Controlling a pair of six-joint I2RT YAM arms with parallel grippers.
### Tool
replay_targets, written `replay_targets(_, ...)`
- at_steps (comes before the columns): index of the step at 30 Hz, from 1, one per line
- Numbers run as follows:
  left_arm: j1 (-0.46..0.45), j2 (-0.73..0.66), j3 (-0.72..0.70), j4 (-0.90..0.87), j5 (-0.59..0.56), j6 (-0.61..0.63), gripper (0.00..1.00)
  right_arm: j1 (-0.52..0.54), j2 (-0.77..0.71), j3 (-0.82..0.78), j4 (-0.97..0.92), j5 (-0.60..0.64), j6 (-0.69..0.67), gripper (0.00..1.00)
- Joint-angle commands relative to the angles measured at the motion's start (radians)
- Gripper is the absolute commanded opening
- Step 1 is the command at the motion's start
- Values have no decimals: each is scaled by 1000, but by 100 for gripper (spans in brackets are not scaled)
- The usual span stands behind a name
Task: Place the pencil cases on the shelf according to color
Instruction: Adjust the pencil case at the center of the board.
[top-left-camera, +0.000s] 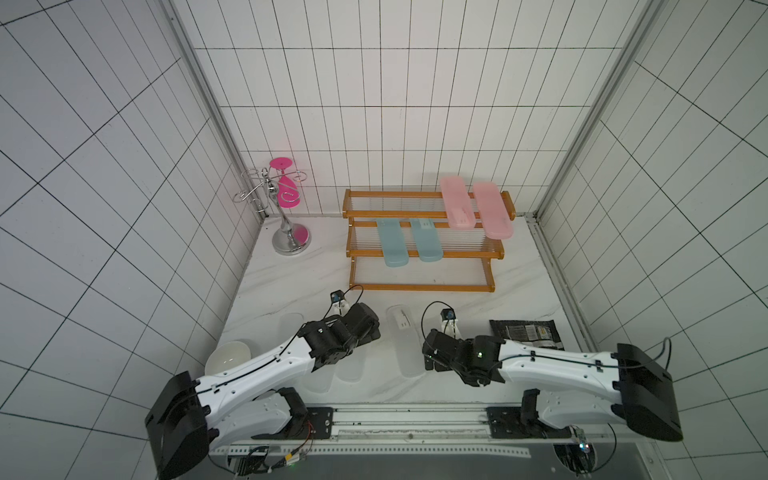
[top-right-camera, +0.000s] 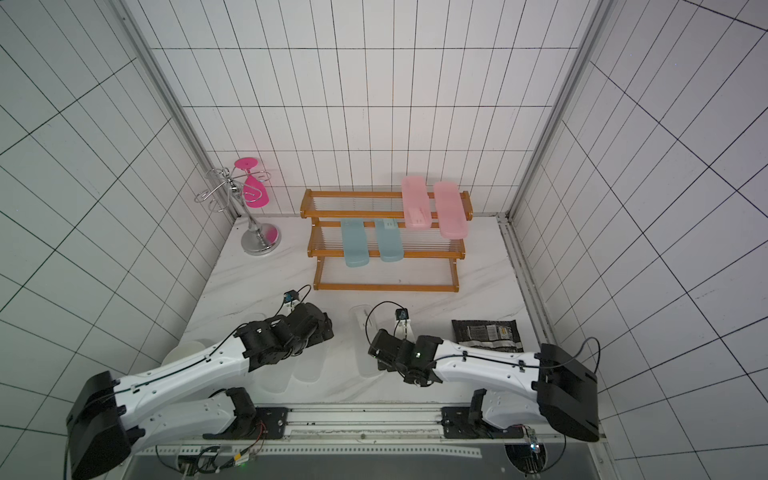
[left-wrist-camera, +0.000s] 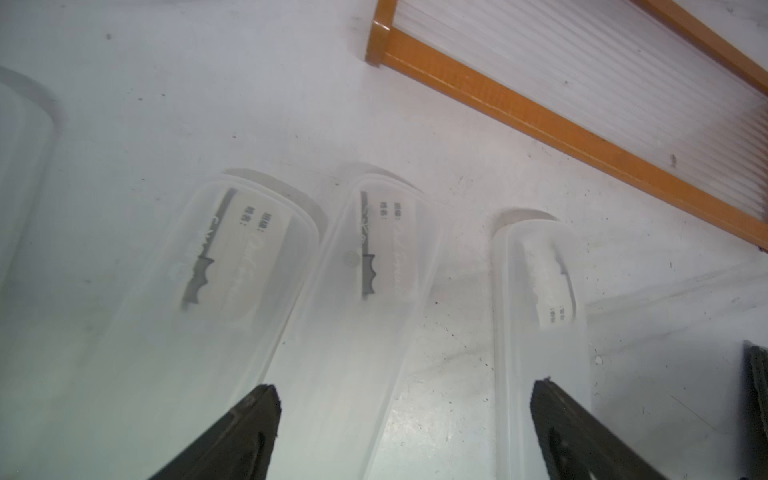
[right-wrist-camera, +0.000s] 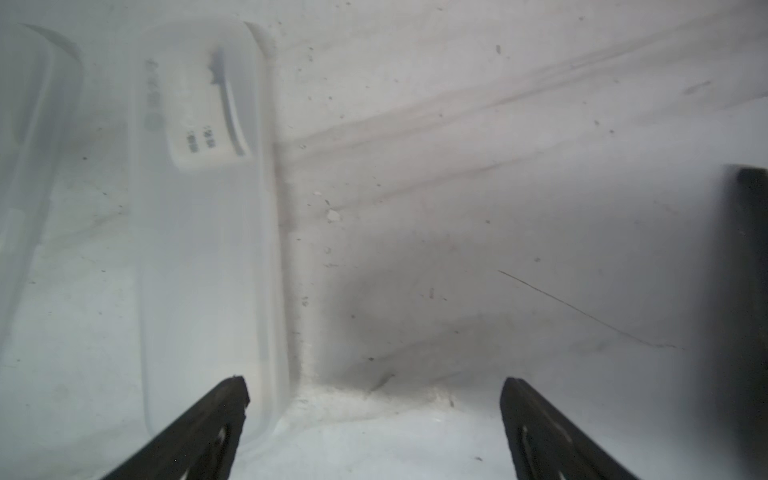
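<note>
The left gripper (left-wrist-camera: 405, 390) and the right gripper (right-wrist-camera: 376, 384) stand wide open near the clear pencil cases (top-left-camera: 405, 345) at the front edge of the table (top-left-camera: 291, 282); pink cases (top-left-camera: 457, 203) lie on the top tier of the shelf (top-left-camera: 419, 287), teal cases (top-left-camera: 392, 245) on its middle tier.

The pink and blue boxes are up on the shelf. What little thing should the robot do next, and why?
Probably lower the open left hand and close it on the clear case lying right under it. Pink cases sit on the top tier, teal cases on the middle tier; the bottom tier is bare, and the clear ones lie on the table.
</note>
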Motion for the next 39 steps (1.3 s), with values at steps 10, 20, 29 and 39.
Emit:
replay_targets(10,180,-236,-120,-42,47,97,98,15,352,263,62,-75,-77,99)
replay_targets(20,183,-180,-136,37,126,124,98,-10,328,180,61,-53,-29,99)
replay_targets(29,175,-72,-118,97,209,116,97,-30,-19,-78,87,-19,-22,99)
replay_targets(39,162,-110,-102,80,171,107,97,-24,-207,-181,125,-102,-124,99)
